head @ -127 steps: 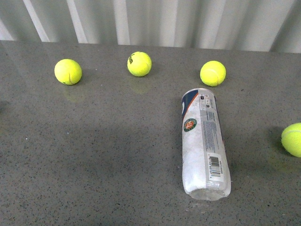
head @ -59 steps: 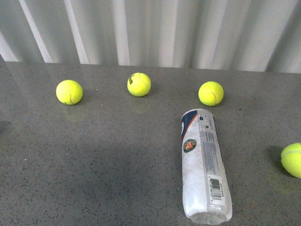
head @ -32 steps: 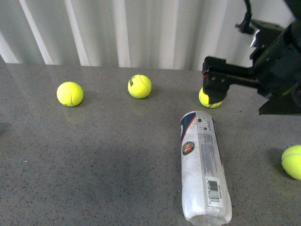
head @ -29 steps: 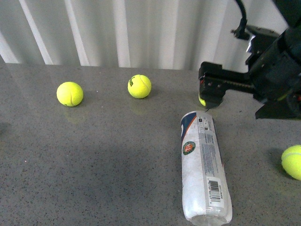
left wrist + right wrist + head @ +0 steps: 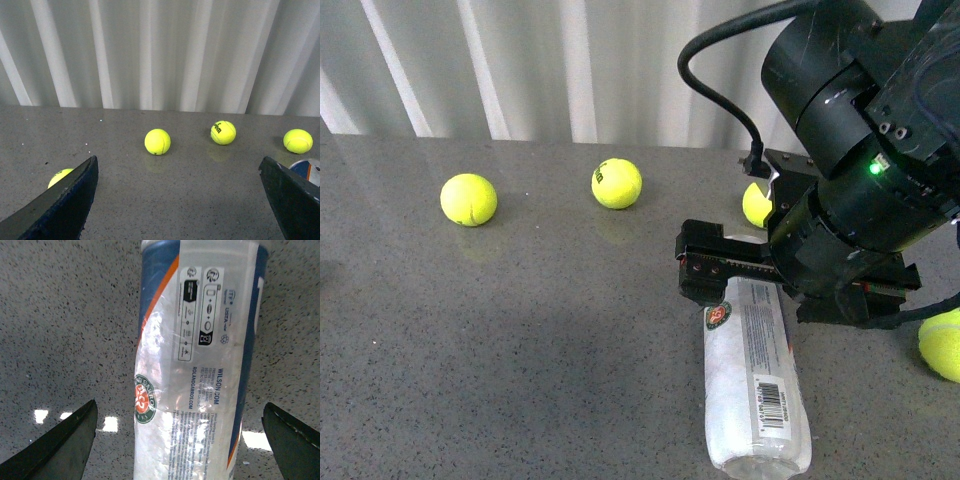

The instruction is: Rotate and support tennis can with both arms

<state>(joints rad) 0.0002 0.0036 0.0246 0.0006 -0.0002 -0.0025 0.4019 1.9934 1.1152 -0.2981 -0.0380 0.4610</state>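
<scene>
The tennis can (image 5: 755,385) lies on its side on the grey table, its clear end nearest me and its blue-orange labelled end away from me. My right gripper (image 5: 777,290) hangs over the labelled end, open, with one finger on each side of the can and not touching it. In the right wrist view the can (image 5: 200,355) fills the gap between the wide-open fingers (image 5: 62,447) of the right gripper (image 5: 180,450). My left gripper (image 5: 177,210) is open and empty over bare table. The can's end (image 5: 307,167) shows at the edge of that view.
Yellow-green tennis balls lie on the table: one at far left (image 5: 468,199), one at centre (image 5: 616,183), one half hidden behind the right arm (image 5: 754,206), one at the right edge (image 5: 942,343). A white corrugated wall (image 5: 570,70) stands behind the table.
The right arm has come in from the right and dropped forward over the can's labelled end, its fingers now straddling it. The can and balls have not moved.
</scene>
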